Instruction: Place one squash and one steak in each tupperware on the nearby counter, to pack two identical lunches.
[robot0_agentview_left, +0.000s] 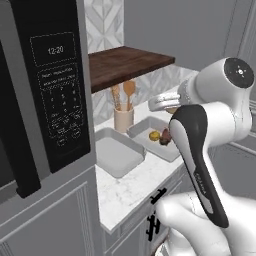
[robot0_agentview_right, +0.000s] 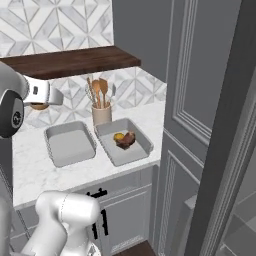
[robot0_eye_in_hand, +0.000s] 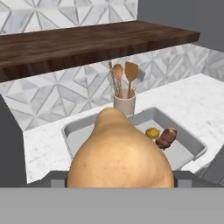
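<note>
my fingertips sit hidden behind the orange squash (robot0_eye_in_hand: 120, 153) in the hand view, and its base is cut off at the bottom. it blocks most of the left tupperware (robot0_eye_in_hand: 76, 131) there. in the left base view my arm covers the right end of the right tupperware (robot0_agentview_left: 145, 130) and part of the steak (robot0_agentview_left: 166, 135). utensils in the cup (robot0_agentview_right: 101, 115): a whisk, a wooden spoon and a wooden spatula.

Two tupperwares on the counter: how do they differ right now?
The tupperware nearer the microwave holds nothing; the tupperware farther from it holds a yellow squash and a steak, lying close together. In the left base view the empty one is in full sight, while the arm covers part of the filled one. Shared: same grey, shallow, lidless shape, side by side before the utensil cup.
</note>
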